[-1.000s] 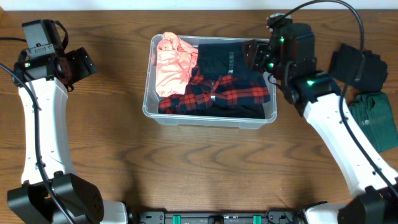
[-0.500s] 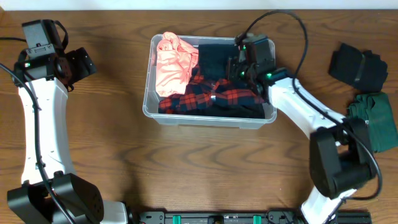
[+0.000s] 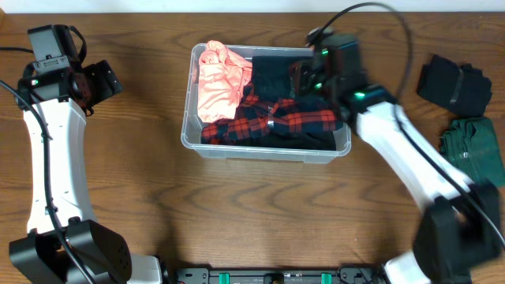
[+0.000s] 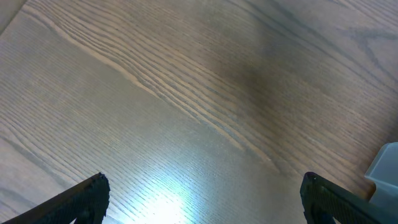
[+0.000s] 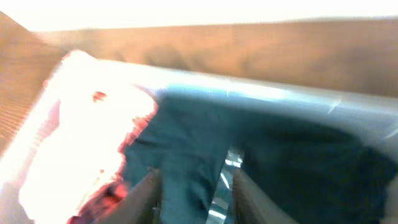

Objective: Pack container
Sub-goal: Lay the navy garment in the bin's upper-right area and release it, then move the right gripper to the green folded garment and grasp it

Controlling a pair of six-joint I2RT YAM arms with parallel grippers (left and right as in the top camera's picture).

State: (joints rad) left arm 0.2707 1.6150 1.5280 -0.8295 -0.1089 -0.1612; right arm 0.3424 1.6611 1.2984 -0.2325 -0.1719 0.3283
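The clear plastic container [image 3: 267,151] stands at the table's middle back. It holds a pink garment [image 3: 218,83], a dark garment [image 3: 272,72] and a red plaid shirt [image 3: 276,120]. My right gripper [image 3: 303,80] hangs over the container's right half. In the blurred right wrist view its fingers [image 5: 196,196] are apart over the dark garment [image 5: 186,149], with nothing gripped. My left gripper [image 3: 103,80] is open and empty over bare wood at the far left. Its fingers [image 4: 202,199] are wide apart, and a corner of the container [image 4: 386,168] shows at the right edge.
A folded black garment [image 3: 453,84] and a dark green garment [image 3: 476,155] lie on the table to the right of the container. The white wall edge runs along the back of the wooden table [image 3: 252,213].
My right arm swung left from the container's right rim to over its contents, then shifted slightly back to the right. The left arm has not moved.
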